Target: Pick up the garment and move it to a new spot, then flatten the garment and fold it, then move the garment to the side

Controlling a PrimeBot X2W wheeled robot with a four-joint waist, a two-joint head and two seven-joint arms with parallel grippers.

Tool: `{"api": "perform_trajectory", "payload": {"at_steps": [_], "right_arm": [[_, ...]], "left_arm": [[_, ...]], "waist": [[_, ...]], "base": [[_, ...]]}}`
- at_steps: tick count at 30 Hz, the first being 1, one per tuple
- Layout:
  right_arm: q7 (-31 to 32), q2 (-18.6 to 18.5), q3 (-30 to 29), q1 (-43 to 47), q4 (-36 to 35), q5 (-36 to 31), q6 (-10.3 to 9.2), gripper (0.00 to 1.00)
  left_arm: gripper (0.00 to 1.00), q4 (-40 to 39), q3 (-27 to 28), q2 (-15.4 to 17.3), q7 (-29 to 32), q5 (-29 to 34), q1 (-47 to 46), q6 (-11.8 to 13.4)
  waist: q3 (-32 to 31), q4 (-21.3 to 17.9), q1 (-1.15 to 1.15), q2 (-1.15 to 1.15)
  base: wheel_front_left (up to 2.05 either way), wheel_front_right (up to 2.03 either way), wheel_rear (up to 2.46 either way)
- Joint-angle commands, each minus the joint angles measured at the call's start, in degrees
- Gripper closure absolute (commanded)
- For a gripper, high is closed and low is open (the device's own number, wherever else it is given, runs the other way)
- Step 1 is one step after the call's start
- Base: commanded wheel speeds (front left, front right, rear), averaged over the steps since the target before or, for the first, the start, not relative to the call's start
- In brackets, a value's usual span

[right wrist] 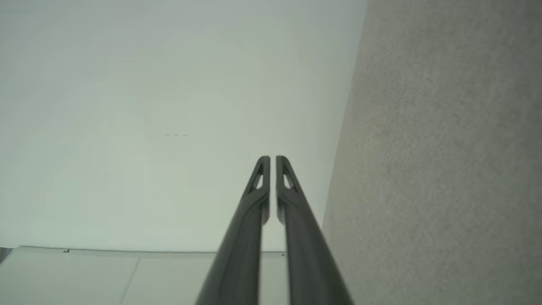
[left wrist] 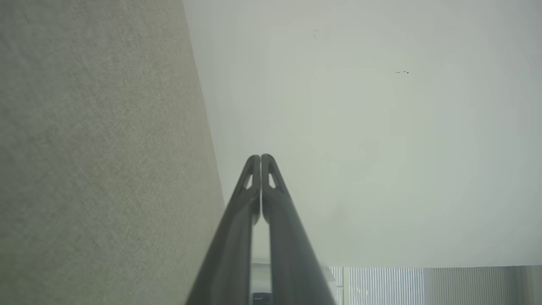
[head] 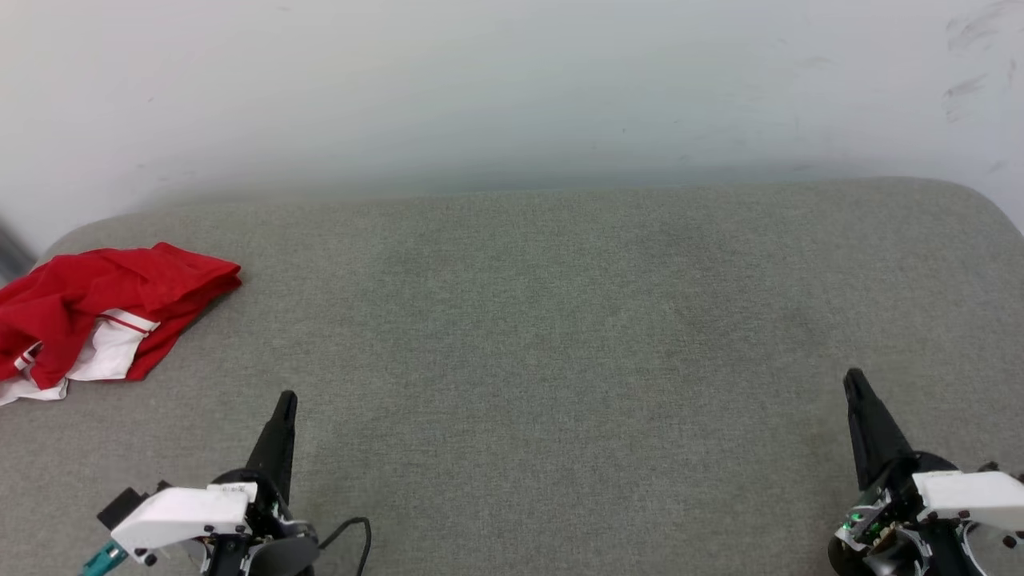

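The garment (head: 104, 320) lies crumpled at the far left of the grey fabric surface (head: 544, 336), red with a white part and striped trim showing. My left gripper (head: 286, 400) is at the lower left, in front of the garment and a little to its right, apart from it. In the left wrist view the left gripper (left wrist: 261, 157) has its tips touching and holds nothing. My right gripper (head: 854, 376) is at the lower right, far from the garment. The right wrist view shows the right gripper (right wrist: 272, 159) with a narrow gap between its tips and nothing in it.
A pale wall (head: 512, 80) rises right behind the fabric surface's far edge. The surface has rounded back corners and runs wide between the two grippers. A dark cable (head: 352, 532) loops beside the left wrist.
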Motion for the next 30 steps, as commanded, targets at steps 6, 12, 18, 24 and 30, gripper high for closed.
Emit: {"api": "perform_trajectory", "payload": {"at_steps": [6, 12, 18, 24, 30], "right_arm": [[-1.02, 0.04, 1.03, 1.29, 0.53, -0.37, -0.01, 0.0], [-2.77, 0.04, 2.4, 1.74, -0.32, -1.51, 0.0, 0.0], [-4.39, 0.04, 3.22, 2.07, -0.4, -3.75, 0.0, 0.0], [-5.88, 0.04, 3.05, 2.19, -0.54, -9.13, 0.0, 0.0], [-7.31, 0.03, 2.4, 1.84, -0.58, -17.99, 0.01, 0.0]], "left_arm": [[0.0, 0.33, -0.45, -0.09, -1.04, 0.46, 1.55, 0.04], [0.0, -1.04, -0.7, -0.07, -2.77, 1.34, 2.51, 0.02], [0.0, -1.9, -0.77, -0.05, -4.37, 2.4, 3.5, 0.01], [0.0, -2.43, 0.63, -0.03, -5.87, 5.0, 4.13, -0.01], [0.0, -1.8, 2.22, -0.01, -7.27, 7.33, 4.57, -0.02]], "waist": [[0.04, 0.0, 0.0, 0.0], [0.08, 0.0, 0.0, 0.0], [0.07, -0.01, 0.0, 0.0], [0.09, -0.08, 0.0, 0.0], [0.13, -0.17, 0.0, 0.0]], "base": [[0.0, 0.0, 0.0], [0.0, 0.0, 0.0], [0.0, 0.0, 0.0], [0.0, 0.0, 0.0], [0.0, 0.0, 0.0]]}}
